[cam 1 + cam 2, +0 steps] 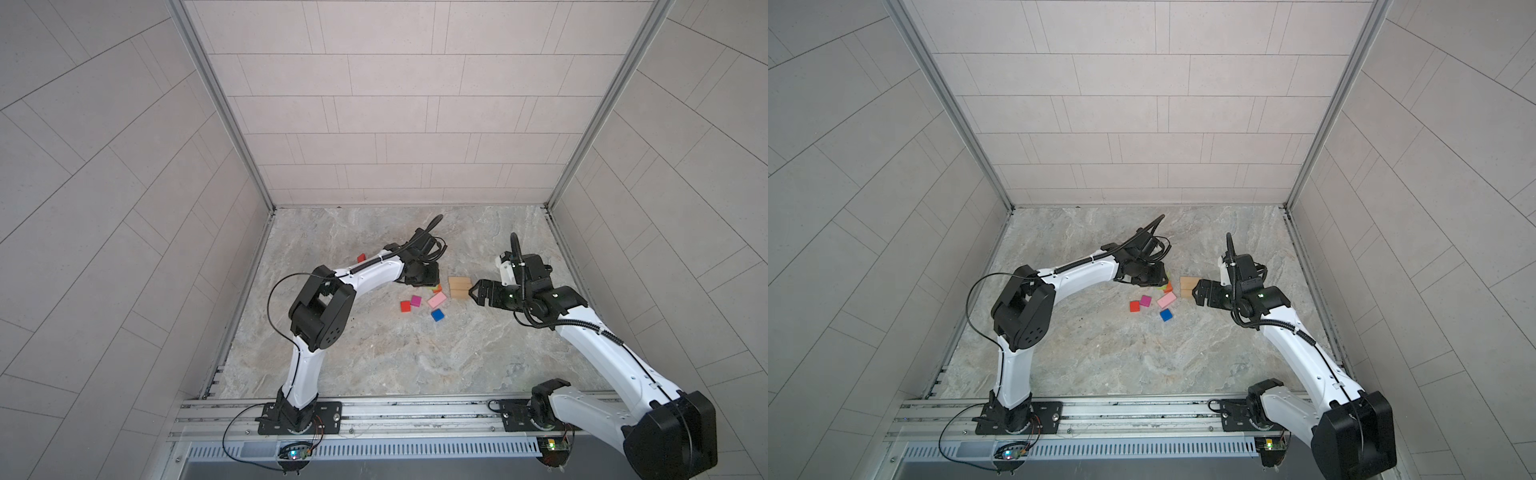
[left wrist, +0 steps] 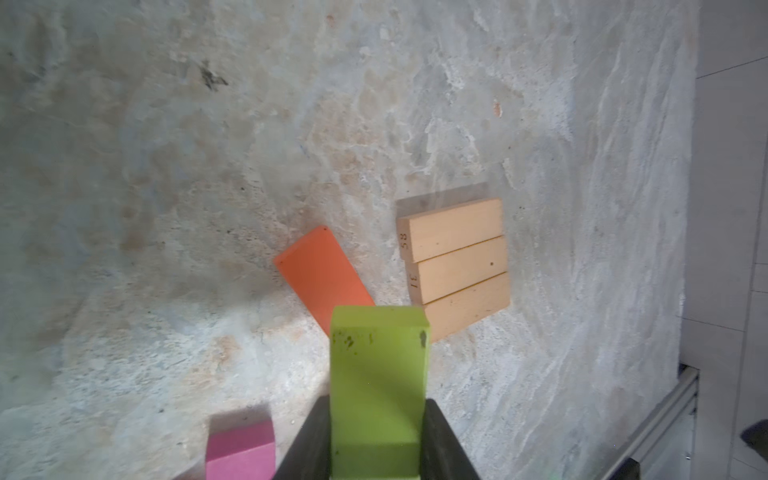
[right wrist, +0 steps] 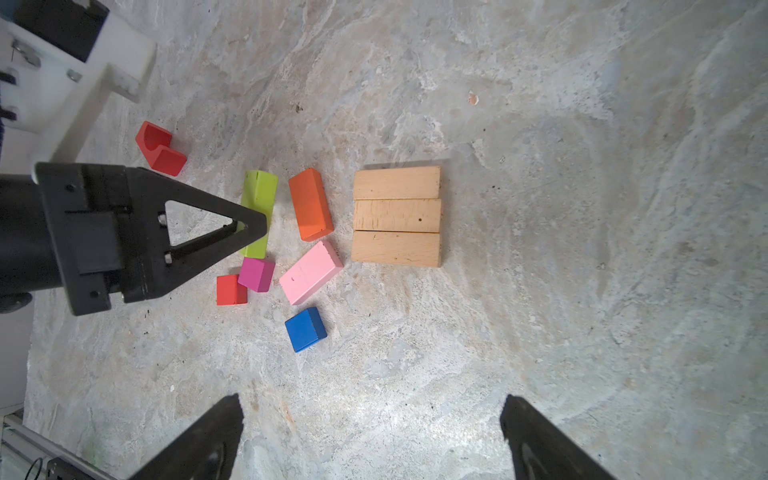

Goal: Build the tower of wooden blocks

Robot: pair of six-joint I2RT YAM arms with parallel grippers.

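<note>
Three tan bars (image 3: 397,216) lie flush on the desk (image 3: 582,332) as a base. The left end effector (image 2: 376,411) clenches the lime oblong (image 2: 378,361) (likely the next layer); the right end effector (image 3: 372,399) hangs released.

lime oblong (image 2: 378,374): near end cut off by the frame edge; part hidden behind left claw (image 3: 255,224)
magenta cube (image 2: 241,451): cut off by the frame edge
red notched piece (image 1: 361,258): half behind the left arm (image 1: 374,274)
right claw (image 3: 372,401): only finger ends in frame
tan bars (image 1: 1187,284): one end partly under right claw
</note>
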